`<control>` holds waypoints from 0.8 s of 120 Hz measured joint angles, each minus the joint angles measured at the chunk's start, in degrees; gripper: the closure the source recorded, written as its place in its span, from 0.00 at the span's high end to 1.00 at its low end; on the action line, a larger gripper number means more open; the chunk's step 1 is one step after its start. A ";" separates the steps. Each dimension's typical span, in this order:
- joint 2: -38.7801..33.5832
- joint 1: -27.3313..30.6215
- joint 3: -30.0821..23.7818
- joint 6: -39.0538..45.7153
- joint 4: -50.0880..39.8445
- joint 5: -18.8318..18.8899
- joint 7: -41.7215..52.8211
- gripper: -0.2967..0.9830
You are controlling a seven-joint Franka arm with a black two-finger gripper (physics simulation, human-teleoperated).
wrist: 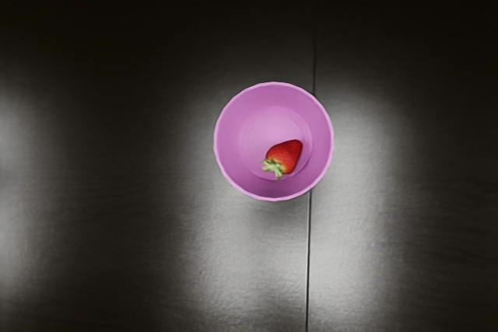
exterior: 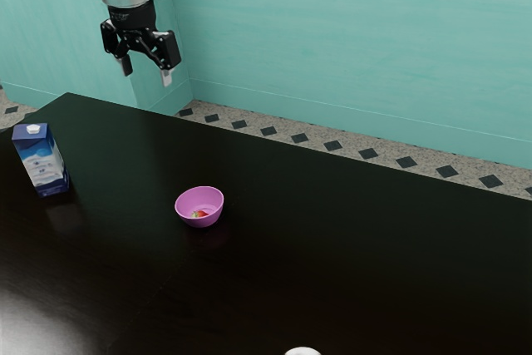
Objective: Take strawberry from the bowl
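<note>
My gripper [exterior: 146,78] hangs high over the table's far edge, in the exterior view's upper left, its two fingers spread wide with nothing between them. The pink bowl [exterior: 214,212] stands upright on the dark table, well below my gripper and further toward the exterior view's right. Inside it, on the bottom, lies the red strawberry [exterior: 199,214]. From above, in the wrist view, the strawberry [wrist: 286,155] rests off-centre in the bowl [wrist: 233,139], its green leaves near the bowl's inner wall.
A blue and white carton [exterior: 42,160] stands upright on the table [exterior: 332,247] at the exterior view's left. Part of a white object [exterior: 302,352] shows at the exterior view's lower edge. A teal wall rises behind the table.
</note>
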 joint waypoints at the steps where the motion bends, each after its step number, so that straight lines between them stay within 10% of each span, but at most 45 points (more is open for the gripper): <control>1: 0.00 0.00 0.00 0.00 0.00 0.00 -0.01 0.77; 38: 0.74 3.97 -0.37 2.52 -0.17 -2.88 3.40 0.77; 96: 25.03 -0.56 0.58 27.66 -7.91 -2.41 18.54 0.73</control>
